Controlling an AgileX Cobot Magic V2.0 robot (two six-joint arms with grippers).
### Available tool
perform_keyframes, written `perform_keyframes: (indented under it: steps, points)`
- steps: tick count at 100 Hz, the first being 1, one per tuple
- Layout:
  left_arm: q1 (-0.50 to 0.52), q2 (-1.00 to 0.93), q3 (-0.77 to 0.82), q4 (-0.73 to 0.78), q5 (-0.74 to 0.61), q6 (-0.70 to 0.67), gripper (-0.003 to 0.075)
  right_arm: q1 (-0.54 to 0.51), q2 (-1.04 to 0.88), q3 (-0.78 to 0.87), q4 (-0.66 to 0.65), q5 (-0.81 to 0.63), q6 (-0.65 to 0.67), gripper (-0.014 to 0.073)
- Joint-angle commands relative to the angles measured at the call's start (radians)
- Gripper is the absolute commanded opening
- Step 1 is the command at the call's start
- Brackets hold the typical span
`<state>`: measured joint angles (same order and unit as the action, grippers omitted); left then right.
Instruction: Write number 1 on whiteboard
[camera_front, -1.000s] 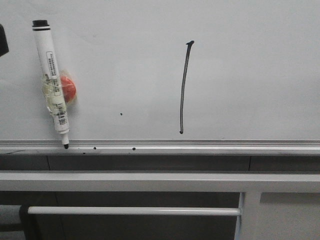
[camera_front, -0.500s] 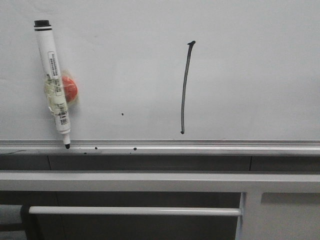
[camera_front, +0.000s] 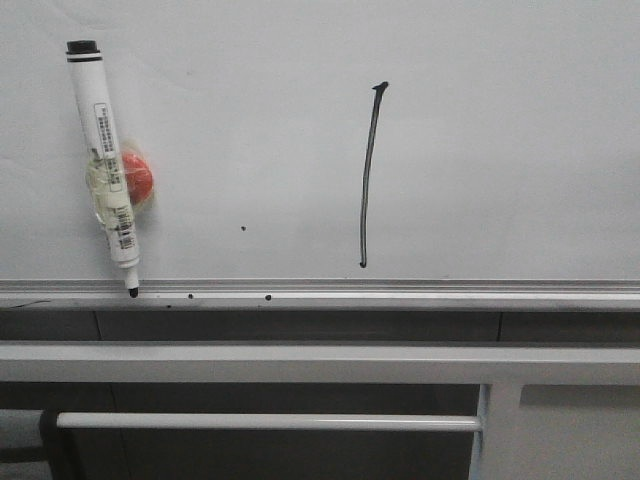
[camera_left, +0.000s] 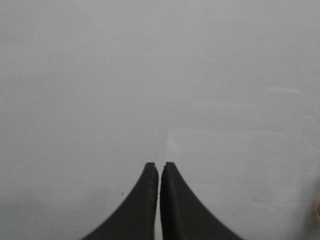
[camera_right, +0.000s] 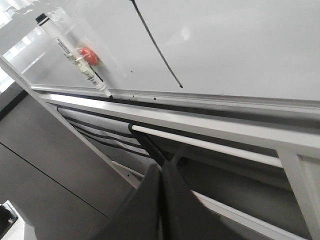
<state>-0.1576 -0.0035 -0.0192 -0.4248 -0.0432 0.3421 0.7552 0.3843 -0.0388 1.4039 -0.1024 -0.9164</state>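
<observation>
Look at the whiteboard (camera_front: 500, 150) in the front view: the number 1 (camera_front: 368, 175) stands a little right of the board's middle, a thin, tall black stroke that bows slightly, with a small flag at its top and its foot just above the silver rail (camera_front: 400, 292) along the lower edge. Near the board's left edge you have a white marker (camera_front: 103, 160) with a black cap end up and its black tip down, touching the rail; it leans slightly, top to the left. Its barrel carries a printed label and a barcode sticker, but the print is too small to read. Clear tape binds it to a red round magnet (camera_front: 136, 178) just beside the barrel on the board. A few black specks (camera_front: 243, 228) sit low on the board and along the rail.

Your left gripper (camera_left: 159, 167) shows in its wrist view with the fingers pressed almost together, only a hairline gap, nothing between them, facing bare board. Your right gripper (camera_right: 160, 167) is likewise closed and empty, hanging below the rail, over the grey frame bars (camera_right: 200, 145).
</observation>
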Motion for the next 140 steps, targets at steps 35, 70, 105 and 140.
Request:
perform_keyframes:
  steps: [35, 70, 105, 140]
  points:
    - [0.086, -0.024, 0.032, 0.004, 0.121, -0.010, -0.0020, -0.006, 0.007, -0.025, -0.006, -0.016, -0.007, -0.0064]
    - [0.133, -0.024, 0.032, 0.452, 0.295, -0.490, -0.0020, -0.006, 0.007, -0.025, -0.006, -0.016, -0.007, -0.0064]
    - [0.133, -0.024, 0.032, 0.445, 0.317, -0.483, -0.0020, -0.006, 0.007, -0.025, -0.006, -0.016, -0.007, -0.0064]
    - [0.133, -0.024, 0.032, 0.441, 0.317, -0.483, -0.0020, -0.006, 0.007, -0.025, -0.006, -0.016, -0.007, -0.0064]
